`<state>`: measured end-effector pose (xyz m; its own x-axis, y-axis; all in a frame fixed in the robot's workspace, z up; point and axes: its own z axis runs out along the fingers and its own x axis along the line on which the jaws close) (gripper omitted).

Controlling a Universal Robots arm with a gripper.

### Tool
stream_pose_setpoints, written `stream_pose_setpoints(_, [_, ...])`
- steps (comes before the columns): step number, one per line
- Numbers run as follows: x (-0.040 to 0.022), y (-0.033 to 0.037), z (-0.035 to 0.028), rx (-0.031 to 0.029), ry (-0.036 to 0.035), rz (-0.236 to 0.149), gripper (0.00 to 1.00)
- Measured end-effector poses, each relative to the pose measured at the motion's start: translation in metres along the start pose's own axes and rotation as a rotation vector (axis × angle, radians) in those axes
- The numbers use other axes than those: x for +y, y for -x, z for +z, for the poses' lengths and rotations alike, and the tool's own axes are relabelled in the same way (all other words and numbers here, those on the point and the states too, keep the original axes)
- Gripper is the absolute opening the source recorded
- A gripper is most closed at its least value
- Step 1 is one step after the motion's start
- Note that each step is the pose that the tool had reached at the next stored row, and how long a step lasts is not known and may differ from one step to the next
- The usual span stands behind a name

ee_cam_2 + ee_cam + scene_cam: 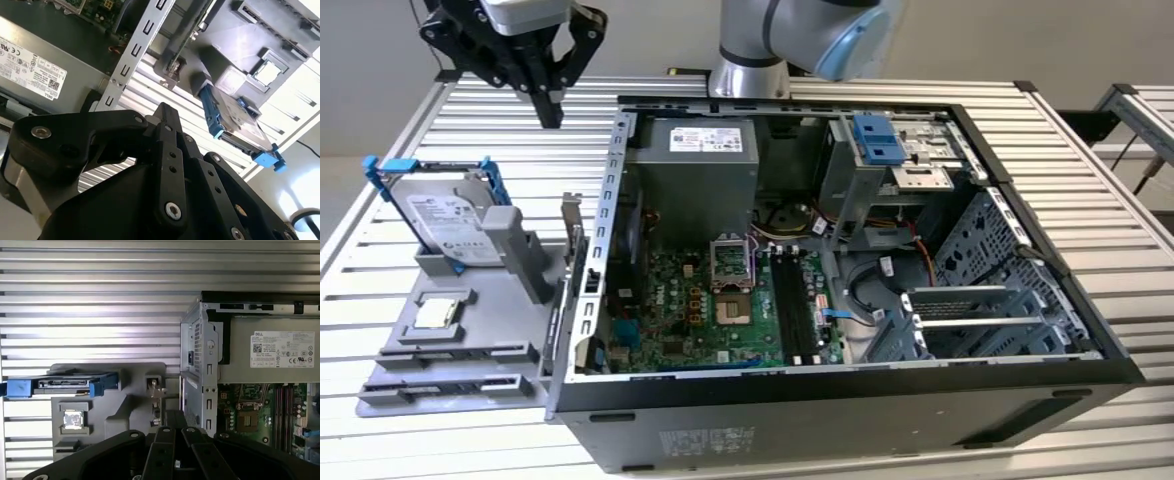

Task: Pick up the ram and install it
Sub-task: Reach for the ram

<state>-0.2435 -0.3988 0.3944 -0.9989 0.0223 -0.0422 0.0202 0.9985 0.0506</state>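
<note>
At the exterior view's left, a grey tray [400,395] lay on the slatted surface [387,150]. It carried an upright hard drive [447,215] in a blue frame and a small square chip [436,312]. Above the tray's far edge the pincer [550,120] hung well clear of everything, its fingers drawn together with nothing seen between them. Further right stood the open computer case [854,420], whose motherboard [674,300] showed long black slots [790,305]. Where the ram lay could not be told from these views. By judgement, such a stick would be light, stiff and thin, yet fragile. It would be best taken by its long bare edges, clear of chips and contacts, and kept square, since a skewed grip might let it twist or slip.
</note>
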Motion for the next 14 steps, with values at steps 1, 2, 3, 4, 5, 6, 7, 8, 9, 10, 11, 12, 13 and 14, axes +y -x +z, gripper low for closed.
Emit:
stream_pose_setpoints(1, [-0.0001, -0.0033, -0.0001, 0.0000, 0.0001, -0.001, 0.00])
stream_pose_setpoints(2, [-0.0001, -0.0067, -0.0003, 0.0001, 0.0001, -0.002, 0.00])
stream_pose_setpoints(3, [-0.0002, -0.0101, -0.0004, 0.0002, 0.0001, -0.002, 0.00])
stream_pose_setpoints(4, [-0.0003, -0.0141, -0.0005, 0.0001, 0.0002, -0.003, 0.00])
stream_pose_setpoints(5, [-0.0004, -0.0180, -0.0007, 0.0002, 0.0002, -0.004, 0.00])
stream_pose_setpoints(6, [-0.0004, -0.0214, -0.0009, 0.0002, 0.0002, -0.004, 0.00])
stream_pose_setpoints(7, [-0.0005, -0.0248, -0.0011, 0.0003, 0.0002, -0.005, 0.00])
stream_pose_setpoints(8, [-0.0006, -0.0281, -0.0012, 0.0003, 0.0003, -0.006, 0.00])
stream_pose_setpoints(9, [-0.0007, -0.0313, -0.0013, 0.0004, 0.0003, -0.007, 0.00])
stream_pose_setpoints(10, [-0.0007, -0.0346, -0.0014, 0.0004, 0.0004, -0.008, 0.00])
stream_pose_setpoints(11, [-0.0008, -0.0379, -0.0016, 0.0004, 0.0004, -0.008, 0.00])
stream_pose_setpoints(12, [-0.0008, -0.0412, -0.0018, 0.0005, 0.0004, -0.009, 0.00])
stream_pose_setpoints(13, [-0.0009, -0.0445, -0.0019, 0.0004, 0.0004, -0.009, 0.00])
stream_pose_setpoints(14, [-0.0010, -0.0477, -0.0020, 0.0005, 0.0004, -0.010, 0.00])
